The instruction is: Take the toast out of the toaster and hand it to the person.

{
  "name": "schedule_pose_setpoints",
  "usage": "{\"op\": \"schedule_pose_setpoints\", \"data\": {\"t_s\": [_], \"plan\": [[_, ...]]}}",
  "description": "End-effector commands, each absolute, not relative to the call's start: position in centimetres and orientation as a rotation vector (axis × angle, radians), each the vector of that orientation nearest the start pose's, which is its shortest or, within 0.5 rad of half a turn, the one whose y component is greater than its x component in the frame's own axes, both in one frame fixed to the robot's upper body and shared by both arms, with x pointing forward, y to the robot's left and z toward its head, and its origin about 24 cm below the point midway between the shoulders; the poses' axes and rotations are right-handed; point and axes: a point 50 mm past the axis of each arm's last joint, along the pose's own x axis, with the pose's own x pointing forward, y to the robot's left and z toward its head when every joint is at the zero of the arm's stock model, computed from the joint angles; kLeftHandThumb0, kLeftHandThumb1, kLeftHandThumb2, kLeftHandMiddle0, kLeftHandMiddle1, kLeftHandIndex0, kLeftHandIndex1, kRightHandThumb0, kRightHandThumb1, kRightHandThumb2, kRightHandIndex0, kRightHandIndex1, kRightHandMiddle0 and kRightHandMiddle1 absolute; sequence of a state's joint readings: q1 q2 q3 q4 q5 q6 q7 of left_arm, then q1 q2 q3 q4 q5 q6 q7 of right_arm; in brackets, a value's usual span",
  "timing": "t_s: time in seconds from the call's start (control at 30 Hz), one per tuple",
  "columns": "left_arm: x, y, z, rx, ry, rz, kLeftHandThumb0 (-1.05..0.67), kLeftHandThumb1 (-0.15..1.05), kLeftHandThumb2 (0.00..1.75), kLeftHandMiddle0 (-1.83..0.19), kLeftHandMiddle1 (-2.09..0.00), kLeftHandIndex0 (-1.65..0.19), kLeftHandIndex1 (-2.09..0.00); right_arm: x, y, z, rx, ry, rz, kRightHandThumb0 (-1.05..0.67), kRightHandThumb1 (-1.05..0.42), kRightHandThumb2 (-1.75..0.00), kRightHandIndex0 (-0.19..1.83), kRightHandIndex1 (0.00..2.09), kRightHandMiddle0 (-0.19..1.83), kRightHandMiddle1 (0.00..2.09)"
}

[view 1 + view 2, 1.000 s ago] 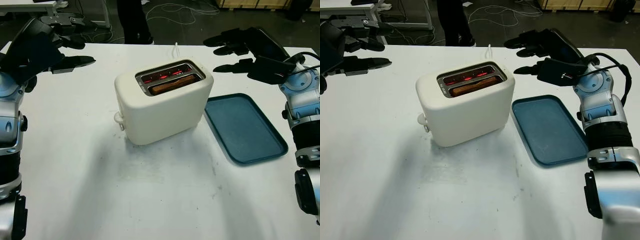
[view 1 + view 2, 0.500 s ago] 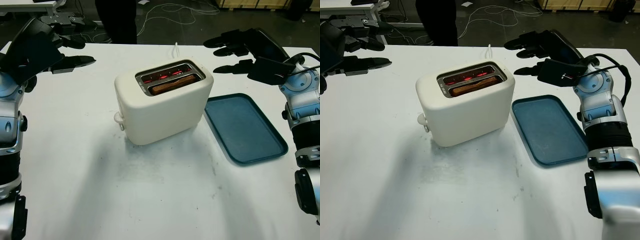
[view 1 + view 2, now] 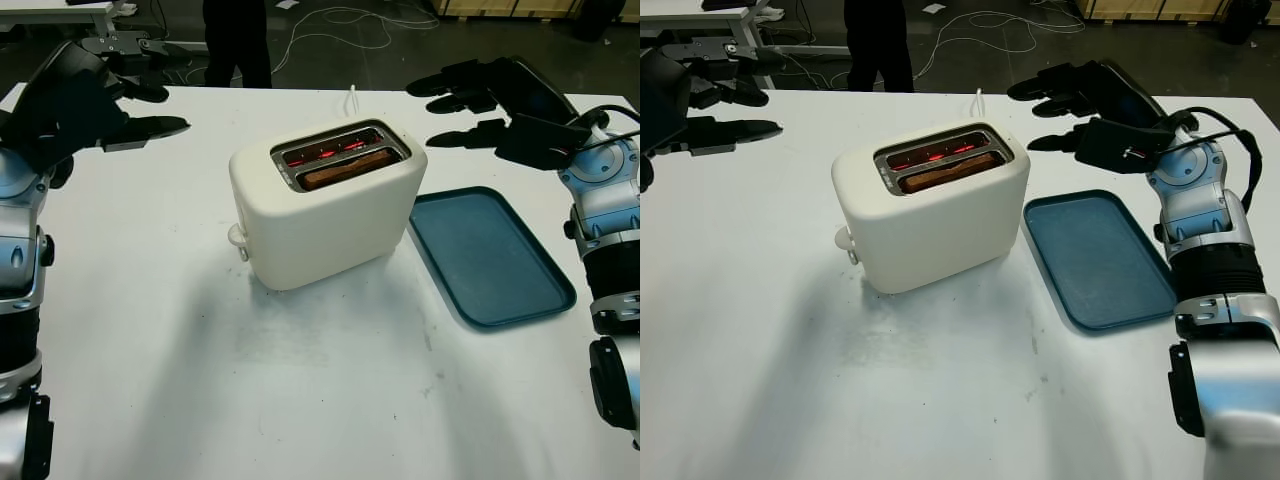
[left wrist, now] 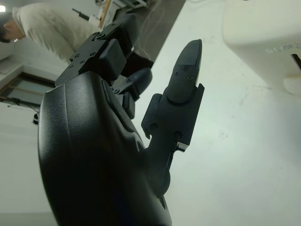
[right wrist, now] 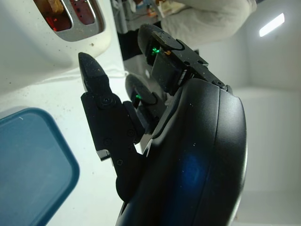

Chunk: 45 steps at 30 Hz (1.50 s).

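From my head cameras I see the toast (image 3: 345, 168) standing upright in the nearer slot of the toaster (image 3: 325, 205), its long axis running along the slot, from near-left up toward far-right across the table (image 3: 300, 390). It is a brown, crusty slice, and I can see little more than its top edge, about level with the slot's metal rim. The slot behind it glows red from the heating elements, and I cannot tell whether anything sits in it. The toaster is a cream, rounded box standing at the middle of the white table, turned at the same slant as the toast, with a small knob on its left end and a white cord leading off behind it. Just to its right lies a dark blue tray (image 3: 490, 255) with nothing on it, close to the toaster's base but apart from it. My left hand (image 3: 95, 95) is up over the far-left part of the table, open and holding nothing, well apart from the toaster. My right hand (image 3: 490, 100) is raised at the far right, above the tray's far end, also open with nothing in it. A person (image 3: 238, 40) in dark trousers stands beyond the table's far edge.
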<state>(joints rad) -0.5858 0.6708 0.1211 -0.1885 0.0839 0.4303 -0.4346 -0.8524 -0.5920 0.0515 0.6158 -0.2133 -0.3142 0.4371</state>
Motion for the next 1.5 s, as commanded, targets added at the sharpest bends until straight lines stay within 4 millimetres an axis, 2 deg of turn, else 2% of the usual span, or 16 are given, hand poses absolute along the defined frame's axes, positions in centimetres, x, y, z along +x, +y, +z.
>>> {"op": "schedule_pose_setpoints", "data": {"t_s": [0.0,0.83,1.47], "plan": [[30.51,23.07,25.61,0.732,-0.254,-0.136,-0.23,0.88,0.01,-0.22,-0.92,-0.48,-0.31,37.34,-21.53,22.19,-0.880,-0.361,0.349,-0.22,-0.79,0.00,0.82,0.01,0.75,0.00],[30.63,22.82,25.85,0.746,-0.267,-0.157,-0.31,0.85,0.00,-0.23,-0.93,-0.48,-0.32,37.47,-21.31,22.22,-0.888,-0.372,0.359,-0.23,-0.78,0.00,0.83,0.01,0.77,0.01],[30.49,22.86,25.80,0.722,-0.264,-0.157,-0.27,0.85,0.01,-0.21,-0.93,-0.46,-0.34,37.49,-21.30,22.17,-0.899,-0.366,0.361,-0.24,-0.78,0.00,0.83,0.01,0.77,0.00]]}}
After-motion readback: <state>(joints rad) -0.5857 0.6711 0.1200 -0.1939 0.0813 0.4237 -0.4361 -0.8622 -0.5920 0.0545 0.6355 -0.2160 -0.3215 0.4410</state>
